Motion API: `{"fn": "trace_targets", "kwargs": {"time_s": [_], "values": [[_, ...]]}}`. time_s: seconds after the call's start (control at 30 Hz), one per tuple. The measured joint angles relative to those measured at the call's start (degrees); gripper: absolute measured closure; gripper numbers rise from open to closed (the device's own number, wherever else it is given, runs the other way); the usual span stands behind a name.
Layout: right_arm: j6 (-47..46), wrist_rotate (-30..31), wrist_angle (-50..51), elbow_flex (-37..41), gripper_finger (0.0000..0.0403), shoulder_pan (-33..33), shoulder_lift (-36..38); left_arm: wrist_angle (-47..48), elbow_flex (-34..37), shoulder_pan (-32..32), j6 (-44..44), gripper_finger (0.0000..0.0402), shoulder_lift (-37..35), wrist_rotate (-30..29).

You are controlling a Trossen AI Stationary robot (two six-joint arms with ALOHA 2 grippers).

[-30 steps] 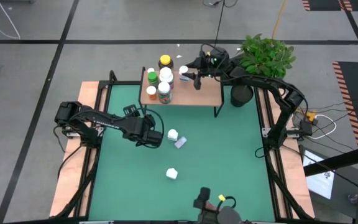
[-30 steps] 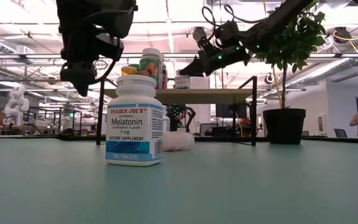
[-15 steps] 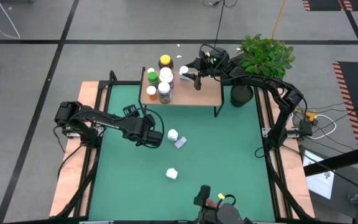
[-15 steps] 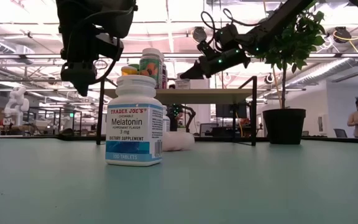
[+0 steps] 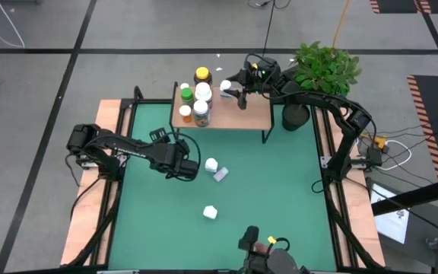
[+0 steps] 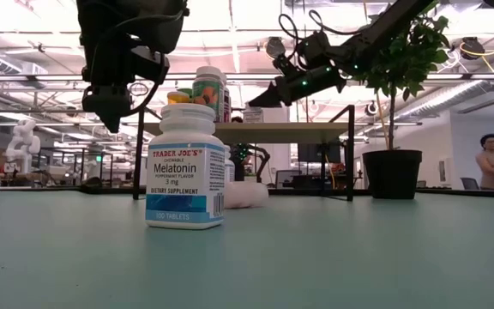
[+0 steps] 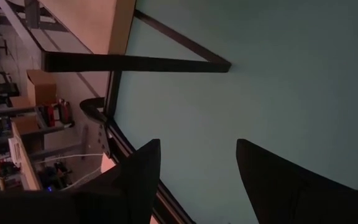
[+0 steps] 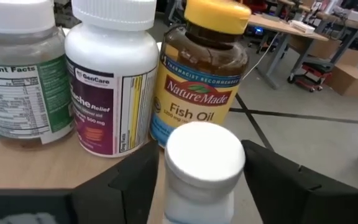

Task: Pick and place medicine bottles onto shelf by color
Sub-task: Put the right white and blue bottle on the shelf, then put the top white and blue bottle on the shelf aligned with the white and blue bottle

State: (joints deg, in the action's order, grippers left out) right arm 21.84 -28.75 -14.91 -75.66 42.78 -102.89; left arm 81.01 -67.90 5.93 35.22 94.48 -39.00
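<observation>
Two of my grippers show here: my right gripper (image 5: 233,92) reaches over the far right part of the shelf (image 5: 253,116), its fingers (image 8: 132,180) standing apart on either side of a small white-capped bottle (image 8: 202,163) without pressing it, so the bottle stands on the wooden top between them. Just beyond it in my right wrist view stands a dark amber bottle (image 8: 202,74) with a yellow lid, reading "Nature Made Fish Oil"; beside that a white bottle (image 8: 110,81) marked "GenCare" and "Relief 500 mg", and then a green-labelled bottle (image 8: 20,81) showing "Facts". My left gripper (image 5: 191,167) hangs above the green mat (image 5: 280,198) on the left, its fingers (image 7: 138,177) apart with nothing between them. Near it on the mat sit a white bottle (image 5: 211,164) and a pale lilac one (image 5: 220,175). Nearer still stands another white bottle (image 6: 185,166), which the low view reads as "Trader Joe's Chewable Melatonin 3 mg, Dietary Supplement, 100 Tablets".
</observation>
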Motion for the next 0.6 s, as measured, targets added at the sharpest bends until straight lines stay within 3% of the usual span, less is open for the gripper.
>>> {"fn": "trace_targets", "kwargs": {"time_s": [0.27,0.6], "values": [[0.4,0.1,-1.4,0.0,0.0129,-0.1,0.4,0.6,0.0,0.1,1.4,0.019,0.0,1.8],[1.9,0.2,2.9,0.0,0.0122,-4.1,8.4,3.1,0.0,1.5,5.3,0.019,0.0,3.9]]}}
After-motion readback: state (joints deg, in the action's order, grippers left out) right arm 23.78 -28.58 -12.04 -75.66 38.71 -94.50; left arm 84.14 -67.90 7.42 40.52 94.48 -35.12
